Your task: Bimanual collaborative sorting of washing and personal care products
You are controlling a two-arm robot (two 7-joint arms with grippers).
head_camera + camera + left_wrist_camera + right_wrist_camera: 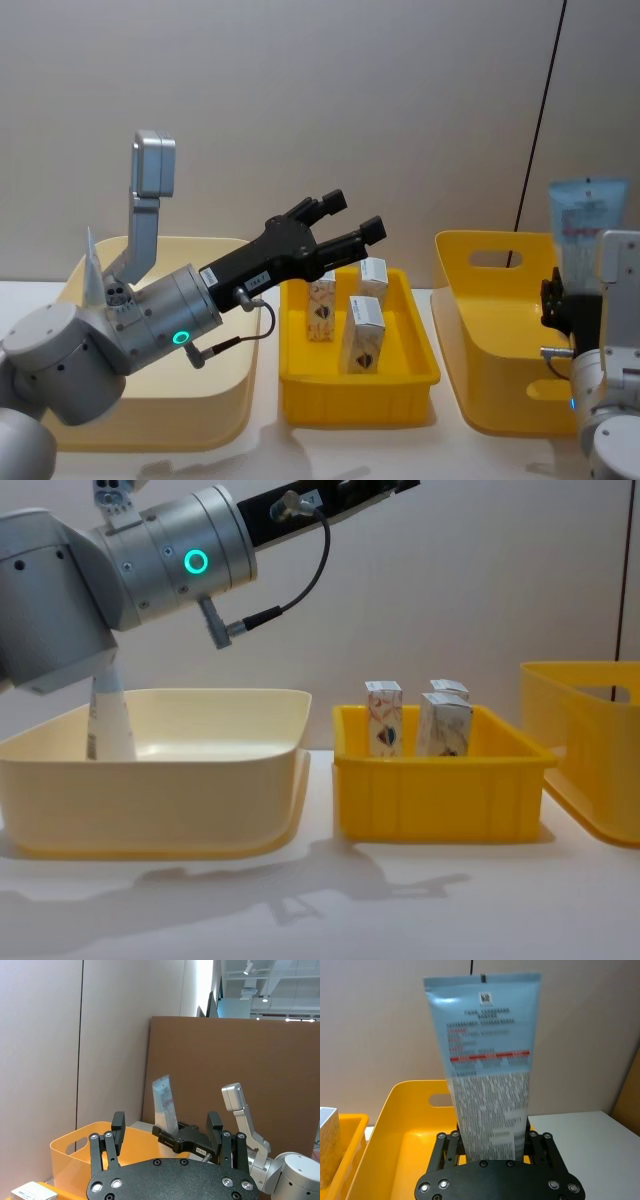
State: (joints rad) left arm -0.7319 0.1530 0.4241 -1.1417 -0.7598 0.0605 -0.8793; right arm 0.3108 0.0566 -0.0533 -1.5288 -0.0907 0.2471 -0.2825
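Left gripper (352, 214): raised above back of small yellow tray (355, 385), fingers spread apart, nothing between them.

Right gripper (492, 1142): clamped on lower end of pale blue squeeze tube (487, 1060). Tube upright, flat crimped end on top, held above right side of handled yellow bin (480, 340).

Three white printed cartons (365, 333) stand upright in small yellow tray, middle of table.

Second tube (108, 715) stands on end at left end of cream bin (200, 800), partly hidden behind left arm.
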